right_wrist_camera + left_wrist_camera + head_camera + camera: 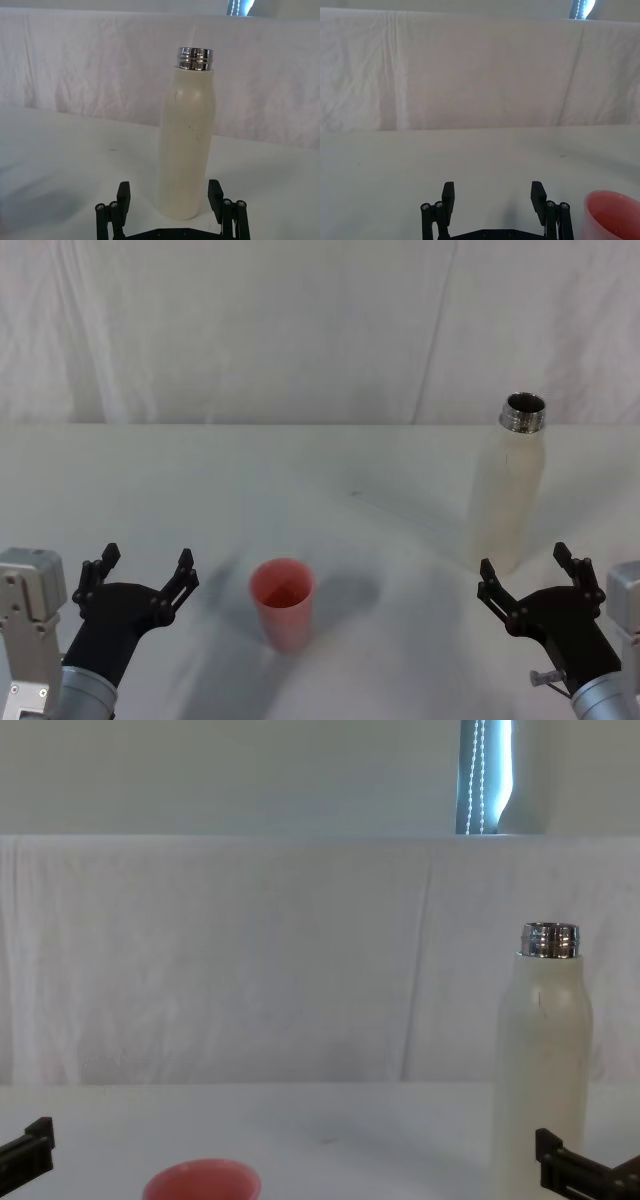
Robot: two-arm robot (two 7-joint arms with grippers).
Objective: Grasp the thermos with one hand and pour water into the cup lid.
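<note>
the thermos (510, 490) is stood upright toward the table's (200, 490) right edge, long axis vertical, open chrome neck up, with the cup lid (283, 602) set mouth-up near the front edge. the right gripper (532, 577) is held wide open just short of the thermos, untouching; the left gripper (140, 572) is spread wide beside the cup lid. whether the cup lid holds water cannot be made out.

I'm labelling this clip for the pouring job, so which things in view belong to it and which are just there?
Part of the job:
- thermos, upright, uncapped
- cup lid, upright on the table
- right gripper, open, just short of the thermos

Just there:
- left gripper, open, idle left of the cup lid
- white table
- white backdrop cloth
</note>
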